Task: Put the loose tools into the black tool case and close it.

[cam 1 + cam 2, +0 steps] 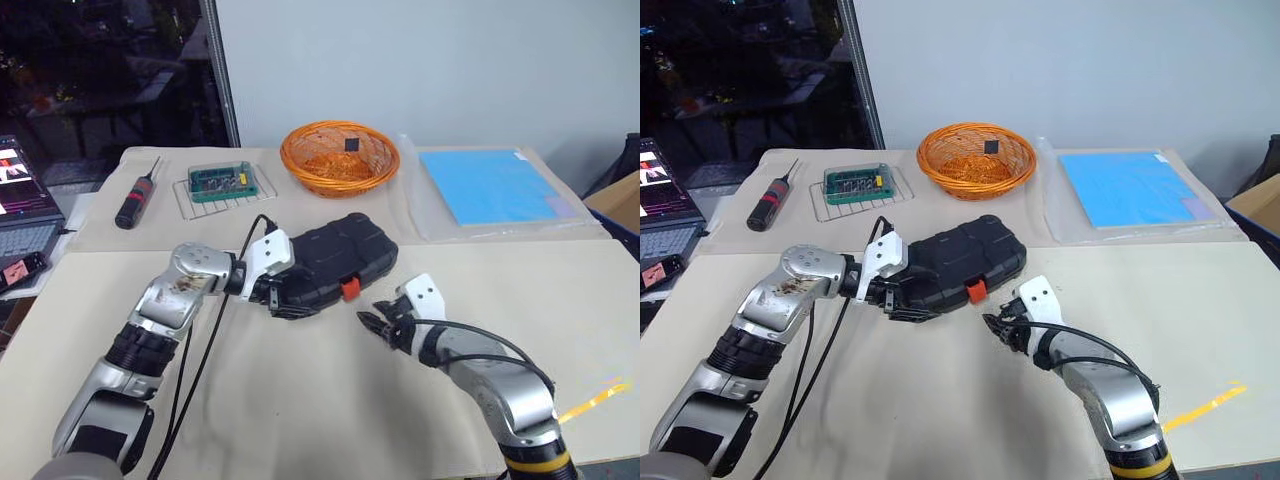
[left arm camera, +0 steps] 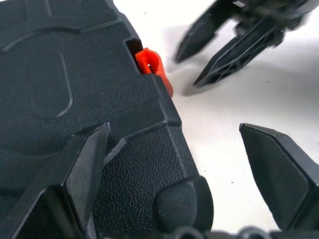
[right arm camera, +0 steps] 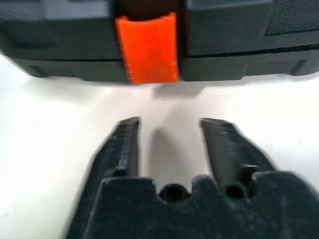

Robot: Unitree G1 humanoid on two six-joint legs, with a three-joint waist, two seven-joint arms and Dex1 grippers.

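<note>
Left gripper (image 1: pixel 283 300) is spread wide over the near-left corner of the closed case (image 1: pixel 335 260), one finger (image 2: pixel 75 179) lying on the lid, the other (image 2: pixel 281 174) off its edge above the table (image 1: pixel 330 400). Right gripper (image 3: pixel 169 137) hangs empty, fingers narrowly parted, just short of the latch (image 3: pixel 148 47); its wrist view shows that gap squarely, while the left wrist view shows the latch (image 2: pixel 154 67) from the side.
</note>
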